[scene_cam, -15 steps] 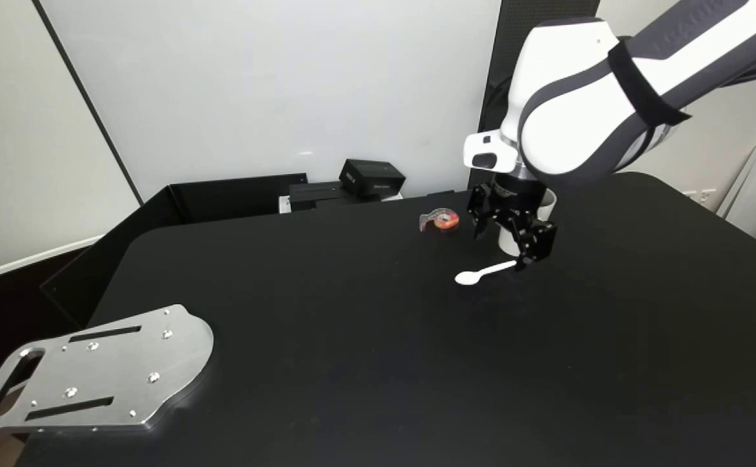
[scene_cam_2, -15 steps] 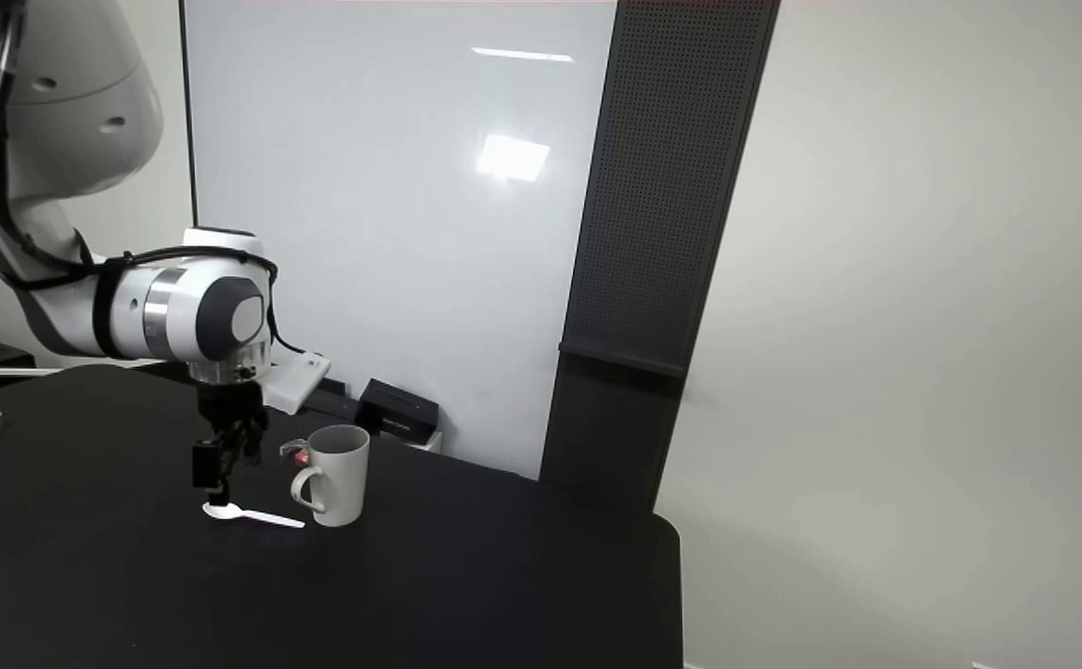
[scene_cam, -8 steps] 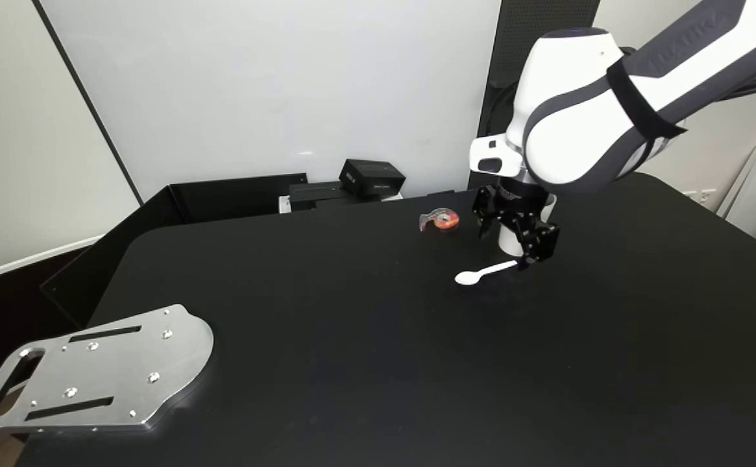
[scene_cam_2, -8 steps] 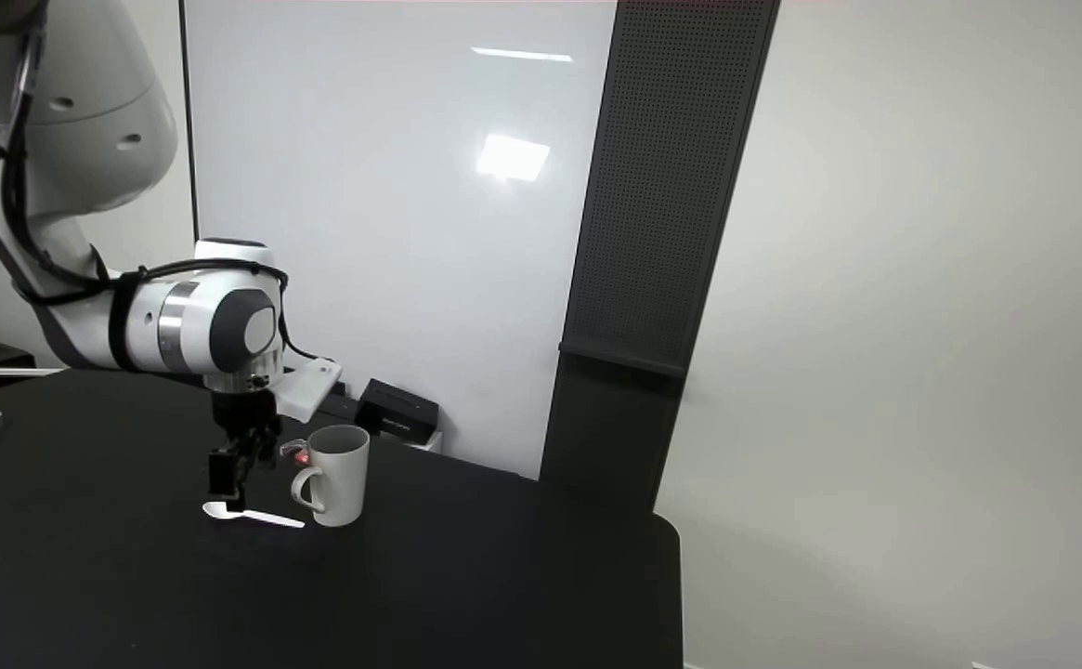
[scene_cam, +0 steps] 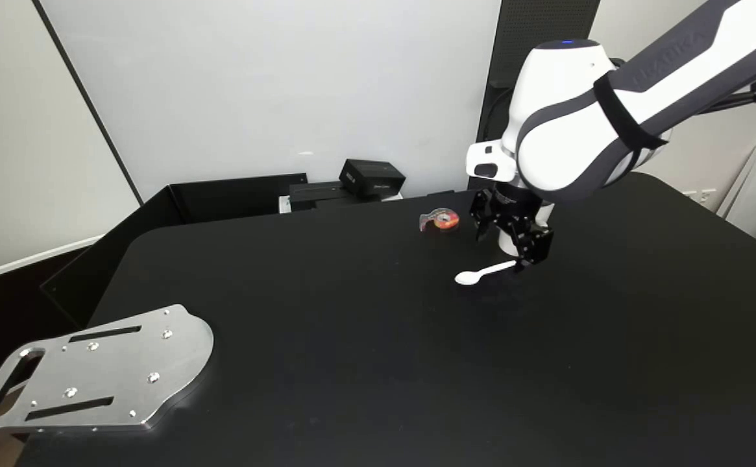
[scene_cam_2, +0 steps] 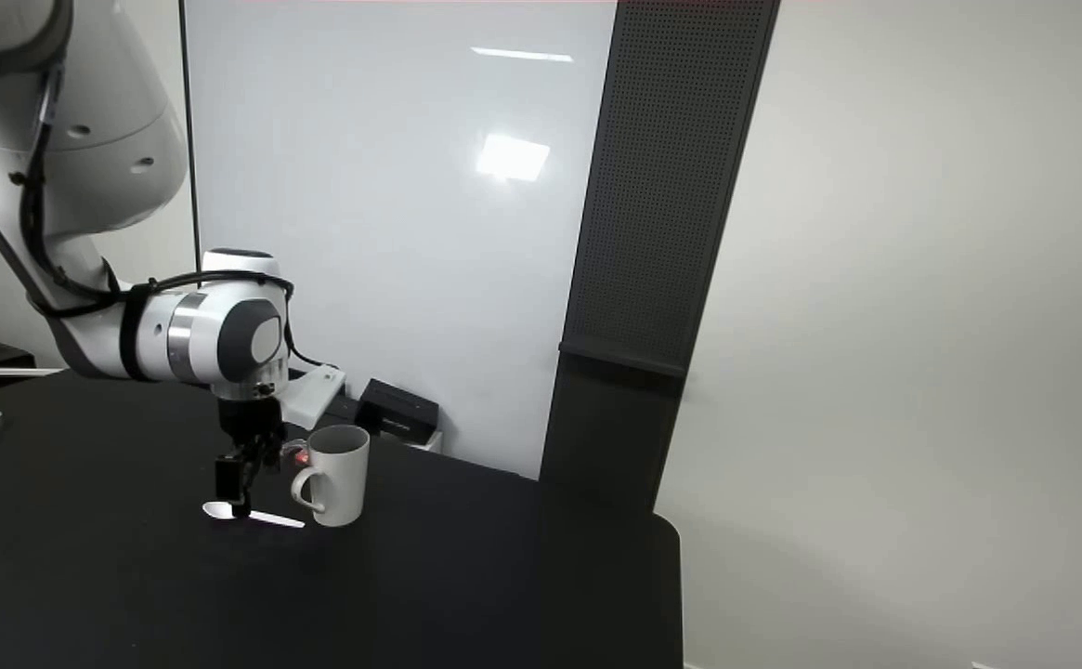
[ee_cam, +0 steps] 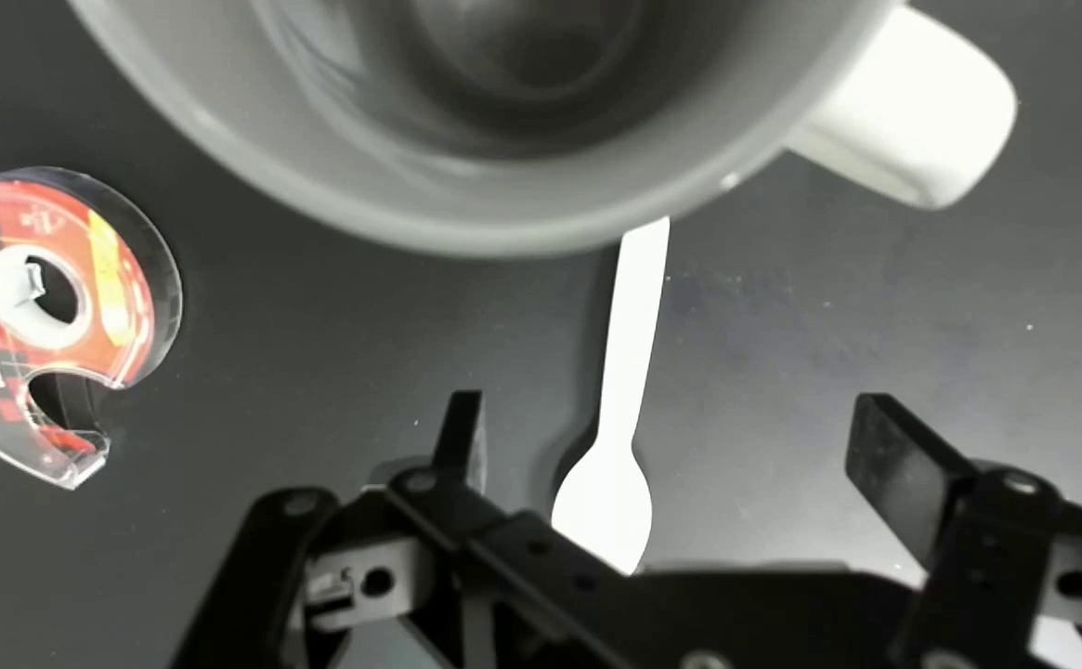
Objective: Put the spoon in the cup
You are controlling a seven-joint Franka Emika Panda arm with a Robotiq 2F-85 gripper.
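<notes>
While the black surface (scene_cam: 326, 363) spreads out below, the white cup (scene_cam_2: 341, 483) stands upright on it, the 2 fingers (ee_cam: 903, 474) hang wide apart, released, and the white spoon (ee_cam: 622, 390) lies beside the cup, handle end toward it.

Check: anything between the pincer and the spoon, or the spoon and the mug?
Nothing visible blocks the open pincer from the spoon. Spoon to mug: only its rim, which the spoon probably must be lifted over. The tape dispenser lies off to the side, seemingly out of both paths.
</notes>
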